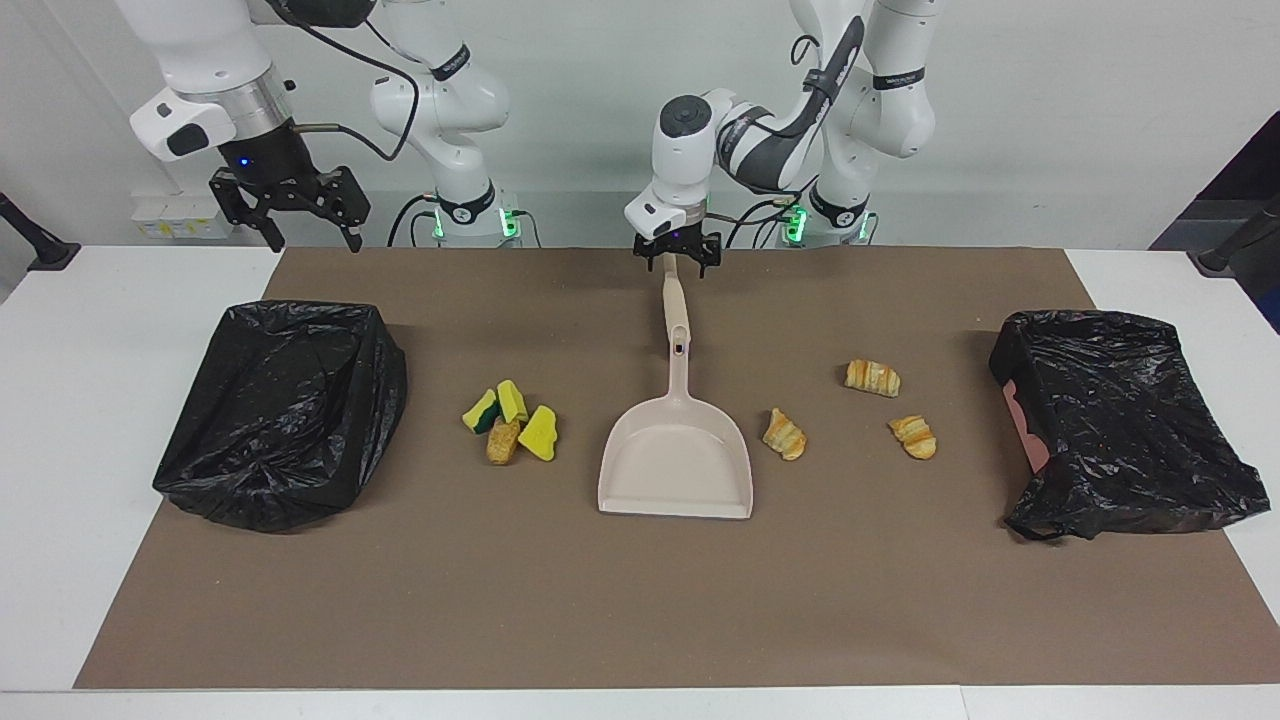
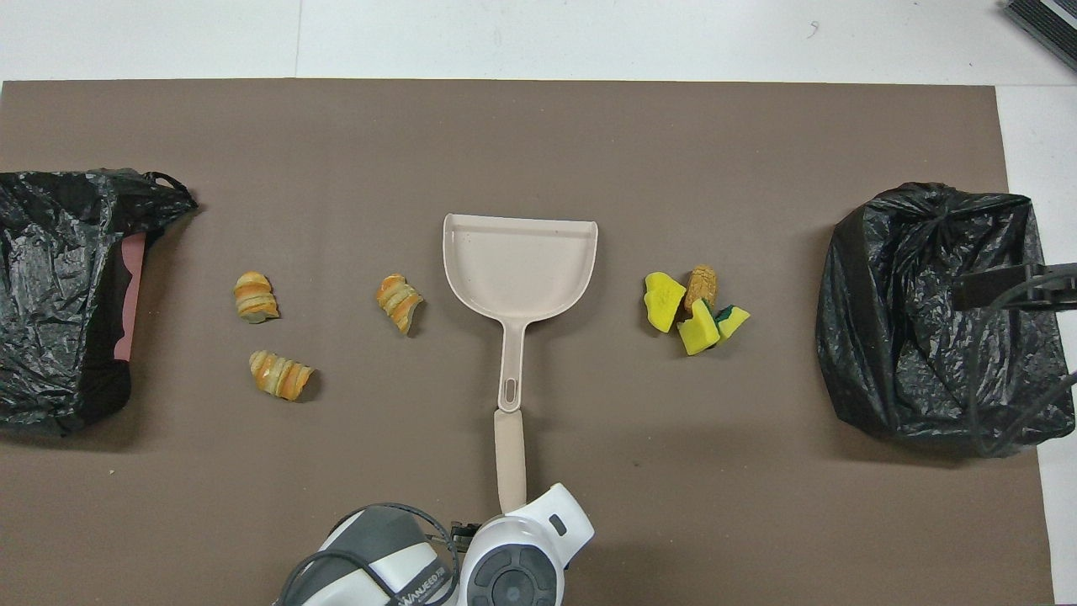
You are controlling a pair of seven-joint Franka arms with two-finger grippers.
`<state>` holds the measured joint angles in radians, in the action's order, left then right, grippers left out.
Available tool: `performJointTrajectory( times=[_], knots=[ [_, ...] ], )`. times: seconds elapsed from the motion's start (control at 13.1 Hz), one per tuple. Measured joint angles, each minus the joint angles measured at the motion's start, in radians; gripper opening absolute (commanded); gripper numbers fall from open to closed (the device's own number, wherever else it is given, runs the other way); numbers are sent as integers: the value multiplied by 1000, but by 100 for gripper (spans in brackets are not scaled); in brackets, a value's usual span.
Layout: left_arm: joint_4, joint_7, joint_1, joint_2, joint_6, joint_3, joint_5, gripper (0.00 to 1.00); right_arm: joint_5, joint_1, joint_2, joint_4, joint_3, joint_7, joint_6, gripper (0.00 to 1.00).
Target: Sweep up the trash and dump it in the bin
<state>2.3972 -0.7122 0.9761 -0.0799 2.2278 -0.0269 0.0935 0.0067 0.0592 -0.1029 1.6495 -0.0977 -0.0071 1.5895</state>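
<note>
Trash lies in two groups on the brown mat [image 1: 640,600], one on each side of the dustpan [image 1: 676,462]. Toward the right arm's end sit the yellow sponge wedges [image 1: 520,417] with the brown nugget [image 1: 502,441] touching them; toward the left arm's end lie three croissant-like pieces [image 1: 784,434], spread apart from one another. None of it is in the pan or in either black-bagged bin [image 1: 285,410], so sweeping has not begun.

The step in hand looks like fetching a tool. A long beige handle [image 1: 668,290] lies in line with the dustpan's own handle, running toward the robots. The left gripper [image 1: 676,262] hangs low over the robots' end of that handle with its fingers spread, grasping nothing; whether it touches the handle cannot be told. The right gripper [image 1: 290,215] waits, released, raised over the table edge near its own bin.

The next move probably calls for lowering squarely astride the thin handle and closing firmly without nudging the pan.
</note>
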Motion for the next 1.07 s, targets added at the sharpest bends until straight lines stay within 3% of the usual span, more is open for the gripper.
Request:
performJointTrajectory(
  times=[0.08,0.15,0.23,0.61,1.07],
  knots=[
    [4,0,0,-4,1,0,7,52,0,0,0,0,0,0,0,100],
    [6,0,0,-7,3,0,10,24,0,0,0,0,0,0,0,100],
    [6,-2,0,-10,4,0,15,3,0,0,0,0,0,0,0,100],
    [31,-21,1,-14,39,0,188,0,0,0,0,0,0,0,0,100],
    [34,-57,1,-18,28,10,202,0,0,0,0,0,0,0,0,100]
  ],
)
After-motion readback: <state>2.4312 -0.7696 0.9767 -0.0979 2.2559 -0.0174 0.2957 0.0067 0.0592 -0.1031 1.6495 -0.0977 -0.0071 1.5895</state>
